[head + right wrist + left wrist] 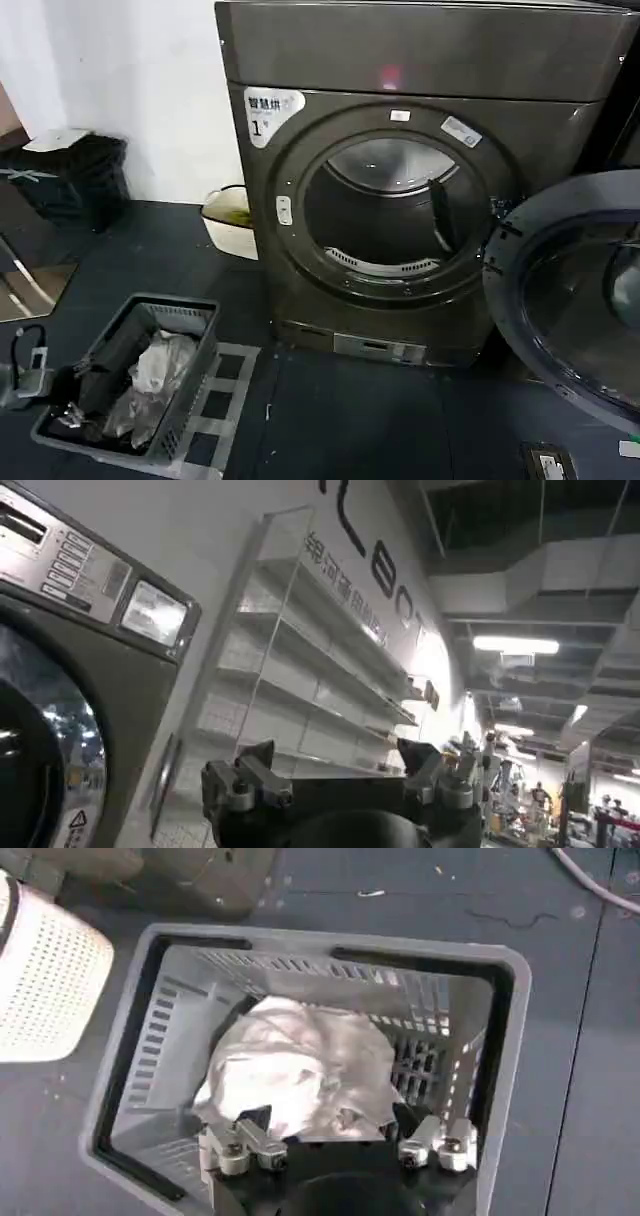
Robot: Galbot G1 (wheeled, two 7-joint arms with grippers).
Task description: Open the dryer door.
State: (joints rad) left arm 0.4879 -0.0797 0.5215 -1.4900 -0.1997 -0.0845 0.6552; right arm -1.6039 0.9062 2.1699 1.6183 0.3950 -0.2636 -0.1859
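The dryer point(420, 60) is a dark grey-brown front loader with a white "1" label and a pink light. Its dryer door point(575, 290), a round porthole with dark glass, stands swung wide open to the right, and the drum opening point(390, 215) is exposed. My left gripper point(330, 1118) is open and hovers over a grey basket point(500, 1028) holding pale crumpled laundry point(300, 1068). My right gripper point(336, 752) is open with nothing between its fingers; it points at a white wall with shelves point(300, 670), beside a grey machine front point(60, 680).
The grey laundry basket point(190, 315) sits on the dark floor at the lower left. A black bin point(75, 180) stands by the left wall. A white tub point(230, 215) rests beside the dryer. A white perforated container point(50, 978) lies near the basket.
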